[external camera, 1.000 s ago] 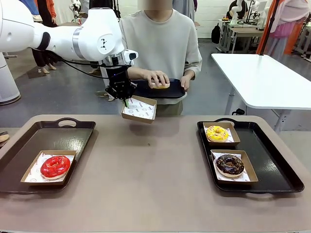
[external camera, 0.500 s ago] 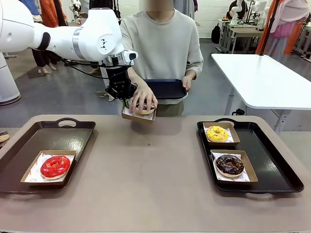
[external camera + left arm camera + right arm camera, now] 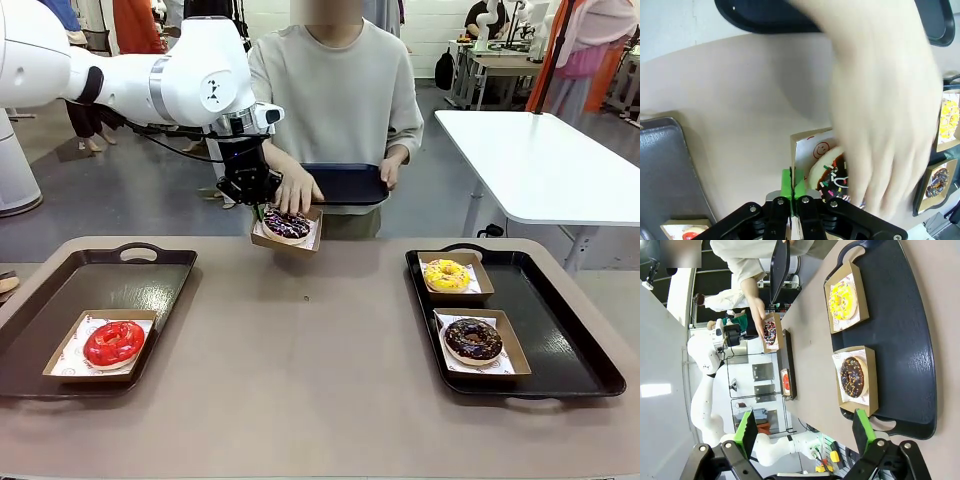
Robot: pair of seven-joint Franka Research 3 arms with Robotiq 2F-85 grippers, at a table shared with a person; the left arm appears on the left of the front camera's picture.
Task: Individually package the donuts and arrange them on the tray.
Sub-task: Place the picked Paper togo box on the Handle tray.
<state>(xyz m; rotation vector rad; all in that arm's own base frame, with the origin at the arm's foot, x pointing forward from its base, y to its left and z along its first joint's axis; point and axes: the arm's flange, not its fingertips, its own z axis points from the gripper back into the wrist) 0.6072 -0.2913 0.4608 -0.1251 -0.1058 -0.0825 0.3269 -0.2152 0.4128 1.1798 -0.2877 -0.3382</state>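
My left gripper [image 3: 258,208] is shut on the left edge of a small cardboard box [image 3: 305,240], held just above the table's far side. A dark purple donut [image 3: 287,224] with sprinkles lies in that box. The person's hand [image 3: 298,192] hovers right over it. In the left wrist view the green pads [image 3: 786,181] pinch the box wall [image 3: 801,142], with the donut [image 3: 832,175] half hidden under the blurred hand [image 3: 880,110]. The red donut [image 3: 113,342] sits boxed on the left tray [image 3: 120,280]. My right gripper [image 3: 805,432] stands open beside the right tray [image 3: 910,340].
The right tray [image 3: 560,330] carries the boxed yellow donut [image 3: 446,274] and chocolate donut [image 3: 472,339]. The person holds a dark serving tray [image 3: 345,183] at the far edge. A white table [image 3: 540,160] stands beyond on the right.
The person's hand carried the purple donut from the serving tray into the box I hold, then lifted slightly off it. My left arm kept the box still.
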